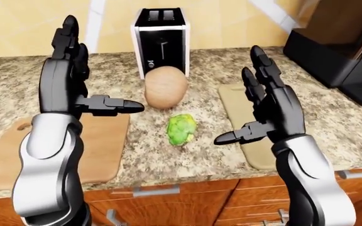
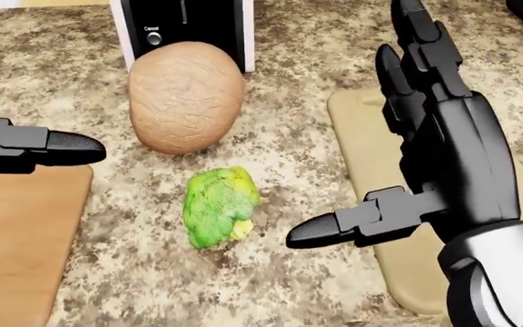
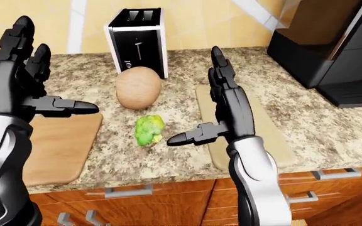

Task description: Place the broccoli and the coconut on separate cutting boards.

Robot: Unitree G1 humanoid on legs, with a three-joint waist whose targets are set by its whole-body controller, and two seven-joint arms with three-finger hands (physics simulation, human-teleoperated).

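Midway across the granite counter (image 1: 124,155), between the two cutting boards: one broccoli (image 2: 218,206), bright green, lying on its side on bare stone, pale stem end toward the counter's near edge, touching neither board.

Just beyond it, toward the counter's far edge: one coconut (image 2: 185,95), large, brown, egg-shaped, resting on the stone apart from the broccoli and standing directly before the toaster.

Toaster (image 1: 161,41): white body, black face and slots, upright near the far edge by the wall.

Cutting board, wooden (image 1: 99,146): reddish-brown, at the counter's left part, its near side close to the near edge; nothing lies on it.

Cutting board, pale (image 3: 272,136): beige, at the counter's right part, running from mid-counter to the near edge; nothing lies on it.

Right hand (image 2: 384,163): black, held above the gap between broccoli and pale board, fingers close together and pointing up, thumb stretched toward the broccoli without touching it; holds nothing.

Left hand (image 1: 83,89): black, raised above the wooden board's far side, fingers straight up, thumb extended toward the coconut; wide open, empty.

Dark appliance (image 3: 332,47): black, at the counter's far right corner.

Wooden drawers (image 3: 168,197) with metal handles below the near edge.
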